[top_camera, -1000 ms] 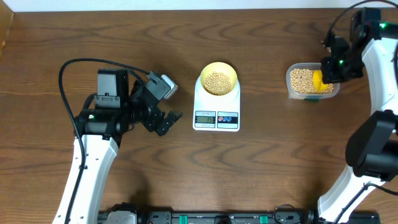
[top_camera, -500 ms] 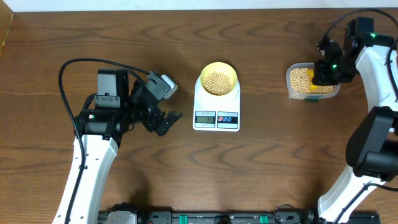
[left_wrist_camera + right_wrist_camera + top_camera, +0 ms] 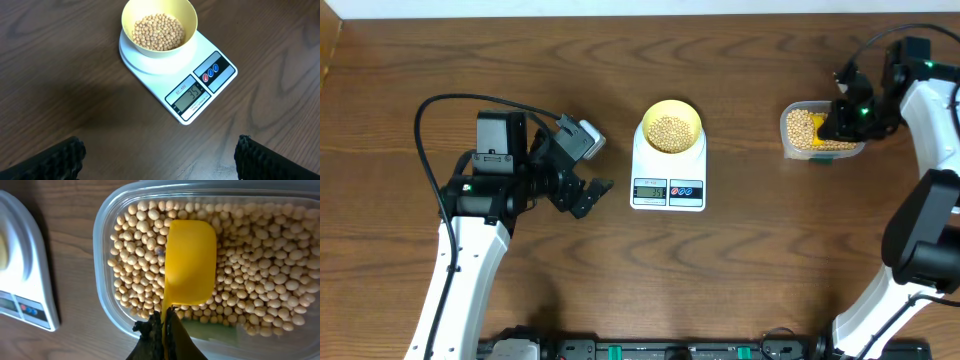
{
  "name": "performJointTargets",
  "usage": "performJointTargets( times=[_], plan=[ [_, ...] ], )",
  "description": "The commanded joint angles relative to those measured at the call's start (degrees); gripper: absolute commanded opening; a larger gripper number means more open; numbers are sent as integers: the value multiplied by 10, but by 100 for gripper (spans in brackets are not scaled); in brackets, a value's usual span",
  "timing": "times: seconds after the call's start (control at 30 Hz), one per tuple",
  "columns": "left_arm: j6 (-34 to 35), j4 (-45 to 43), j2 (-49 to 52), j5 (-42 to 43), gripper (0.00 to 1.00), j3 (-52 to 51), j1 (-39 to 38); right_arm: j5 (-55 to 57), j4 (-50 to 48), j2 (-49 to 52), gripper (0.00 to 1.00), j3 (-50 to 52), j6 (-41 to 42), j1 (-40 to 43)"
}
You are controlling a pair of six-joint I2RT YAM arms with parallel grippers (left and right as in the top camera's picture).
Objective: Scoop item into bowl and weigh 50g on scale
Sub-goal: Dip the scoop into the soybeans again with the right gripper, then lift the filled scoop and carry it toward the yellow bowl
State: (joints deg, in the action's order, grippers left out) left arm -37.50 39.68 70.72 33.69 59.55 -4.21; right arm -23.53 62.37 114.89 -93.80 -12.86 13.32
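Observation:
The pale yellow-green bowl (image 3: 671, 128) holds tan beans (image 3: 159, 32) and sits on the white scale (image 3: 668, 172); its display (image 3: 189, 94) reads 35. More beans (image 3: 260, 275) fill a clear plastic container (image 3: 820, 130) at the right. My right gripper (image 3: 165, 325) is shut on the handle of a yellow scoop (image 3: 190, 262), which lies bottom-up on the beans in the container. My left gripper (image 3: 588, 195) is open and empty, just left of the scale, above the table.
The brown wooden table (image 3: 740, 270) spreads around the scale. The left arm's body (image 3: 500, 170) and its cable (image 3: 440, 105) sit at the left. The right arm (image 3: 920, 230) runs down the right edge.
My right gripper has shifted slightly over the container with the scoop. The left arm, bowl and scale have not moved.

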Motion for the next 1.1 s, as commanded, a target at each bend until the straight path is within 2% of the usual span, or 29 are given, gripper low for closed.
performJointTargets(
  times=[0.0, 0.67, 1.07],
  plan=[
    [1, 1, 1, -3, 98, -6, 3, -81, 5, -4, 1, 6, 9, 20],
    [1, 1, 1, -3, 98, -6, 3, -229, 30, -4, 1, 6, 4, 165],
    [1, 1, 1, -3, 98, -6, 3, -367, 30, -4, 1, 6, -25, 168]
  ],
)
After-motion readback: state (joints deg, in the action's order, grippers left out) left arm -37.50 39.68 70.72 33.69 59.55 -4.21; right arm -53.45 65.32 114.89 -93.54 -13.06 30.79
